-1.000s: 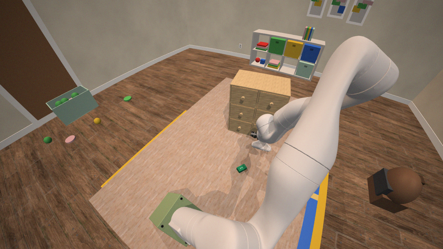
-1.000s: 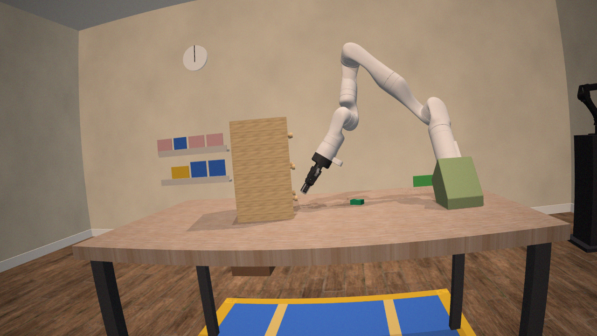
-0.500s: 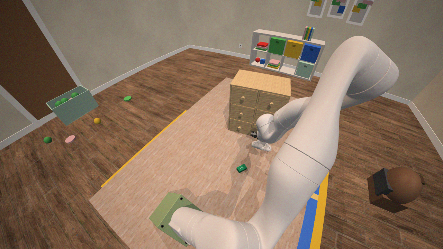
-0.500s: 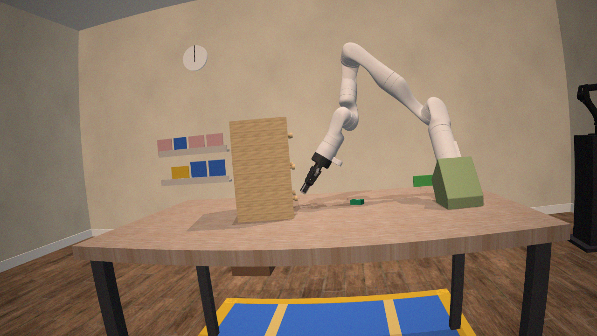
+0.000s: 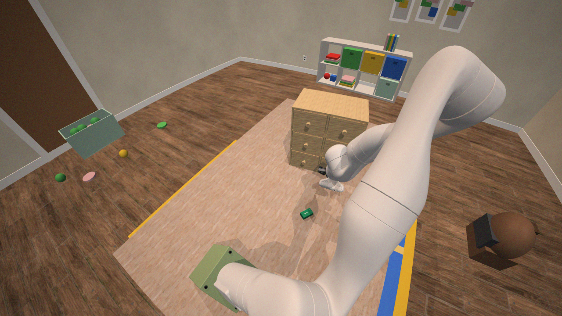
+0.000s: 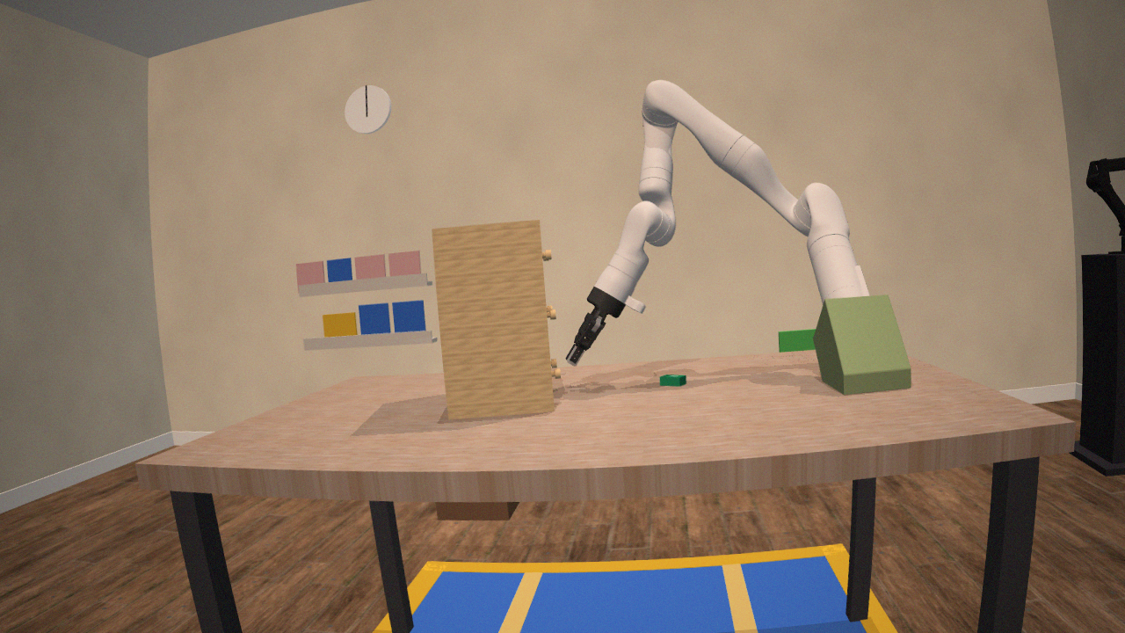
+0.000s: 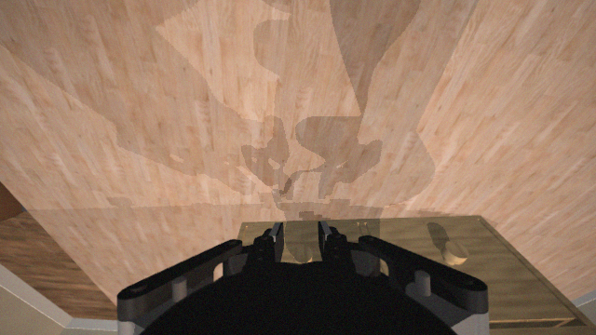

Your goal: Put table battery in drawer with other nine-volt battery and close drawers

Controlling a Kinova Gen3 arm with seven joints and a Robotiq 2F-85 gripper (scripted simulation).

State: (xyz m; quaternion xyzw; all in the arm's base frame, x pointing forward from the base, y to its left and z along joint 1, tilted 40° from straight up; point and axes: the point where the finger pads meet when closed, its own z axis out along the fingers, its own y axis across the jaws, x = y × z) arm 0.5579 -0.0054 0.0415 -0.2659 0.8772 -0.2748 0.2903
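Across the wood-topped desk (image 5: 220, 204) (image 6: 707, 440) (image 7: 116, 56), the white seven-joint arm (image 5: 393, 165) (image 6: 707, 134) rises from a green base block (image 5: 210, 259) (image 6: 865, 338), bends over at the top and reaches down to the front of a small wooden chest (image 5: 329, 104) (image 6: 495, 323) (image 7: 396, 237). The chest stands upright, its drawers set in two columns, each front I can make out carrying a round knob. The two top drawers and the column at the left in the top view look pushed in; the arm hides part of the other column, so I can't tell how all of its drawers sit. At the arm's end, the black gripper (image 5: 322, 170) (image 6: 573, 358) (image 7: 301, 233) slants down towards the lower part of the chest's front, above the desk. Its jaws are partway apart, rather narrow, with nothing between them. Well away from them, the green nine-volt battery (image 5: 306, 213) (image 6: 672, 380) lies flat on the desk, between the chest and the base block and touching neither. Smallest of all, a pale knob (image 5: 303, 162) (image 7: 456, 252) juts from a bottom drawer, beside the jaws and apart from them.

No visible chg vs. earlier.
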